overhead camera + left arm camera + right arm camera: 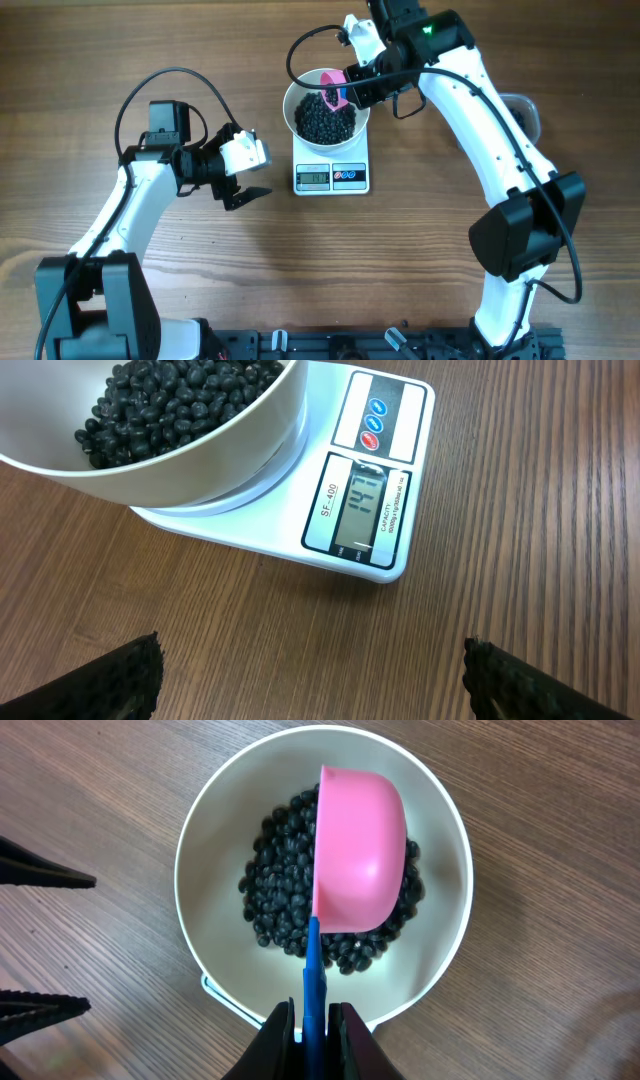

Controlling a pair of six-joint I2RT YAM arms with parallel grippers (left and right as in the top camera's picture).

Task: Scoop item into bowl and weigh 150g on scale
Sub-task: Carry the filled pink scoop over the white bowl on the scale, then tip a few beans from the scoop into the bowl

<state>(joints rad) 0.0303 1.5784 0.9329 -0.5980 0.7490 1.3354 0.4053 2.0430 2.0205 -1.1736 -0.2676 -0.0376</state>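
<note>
The white bowl [292, 108] stands on the white scale [332, 178] and holds a heap of the item, black beans [322, 120]. My right gripper [352, 92] is shut on the blue handle [313, 980] of a pink scoop [360, 850]. The scoop is turned on its side over the beans [275, 890] inside the bowl [200, 850]. My left gripper [248, 195] hangs open and empty just left of the scale. In its own view its fingertips [140, 670] frame bare wood in front of the scale's lit display [362, 510].
A clear plastic tub [522, 108] shows partly behind the right arm at the far right. The black mounting rail [380, 345] runs along the table's front edge. The left arm's base [95, 300] stands at the front left.
</note>
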